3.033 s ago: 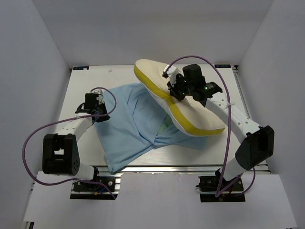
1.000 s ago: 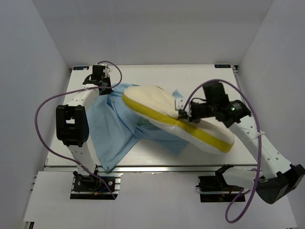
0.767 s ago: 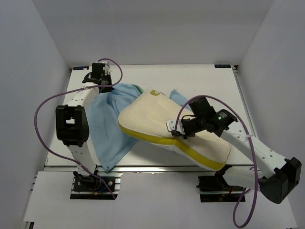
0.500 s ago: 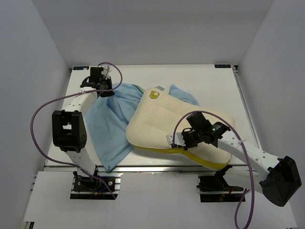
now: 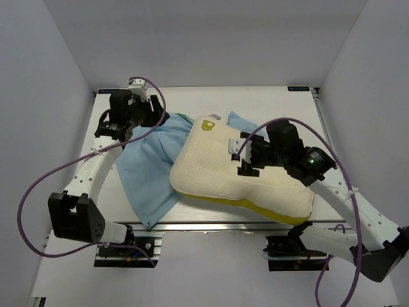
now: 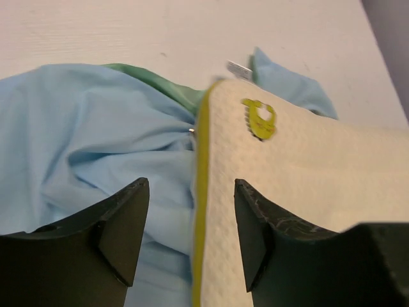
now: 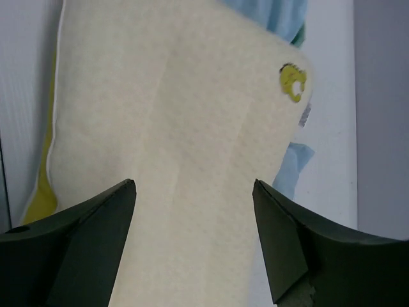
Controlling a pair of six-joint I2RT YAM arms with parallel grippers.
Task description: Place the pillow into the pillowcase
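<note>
Both grippers have let go in the last second. The right gripper [image 5: 241,157], which had been clamped on the pillow's long side and carrying it tilted, now hangs over the middle of the pillow [image 5: 236,185] with its fingers spread and nothing between them. The left gripper [image 5: 152,118] had been pinching the pillowcase [image 5: 147,160] near the far left corner of the table [image 5: 281,102]. It has since lifted off the cloth, and its wrist view shows the fingers standing apart with only air between them.

Dropped, the pillow has settled flat with its dimpled face up. It runs from the middle of the table down to the near right corner, with its yellow band showing along the near edge. The corner with the yellow-green mark [image 5: 208,125] points toward the far edge, and a small white tag sits just beyond it.

The pillowcase lies rumpled over the left half of the table, reaching the near edge. Part of it is trapped under the pillow, and a blue flap [image 5: 246,121] sticks out past the marked corner. A strip of its mint green side [image 6: 160,83] shows right beside that corner.

From where I stand, the pillow is resting on the case, not in it. This looks like a reset, with both hands free to take a new hold. The mouth will have to be found and held open before the marked corner can go in, and the pillow's weight on the cloth may make that harder.
</note>
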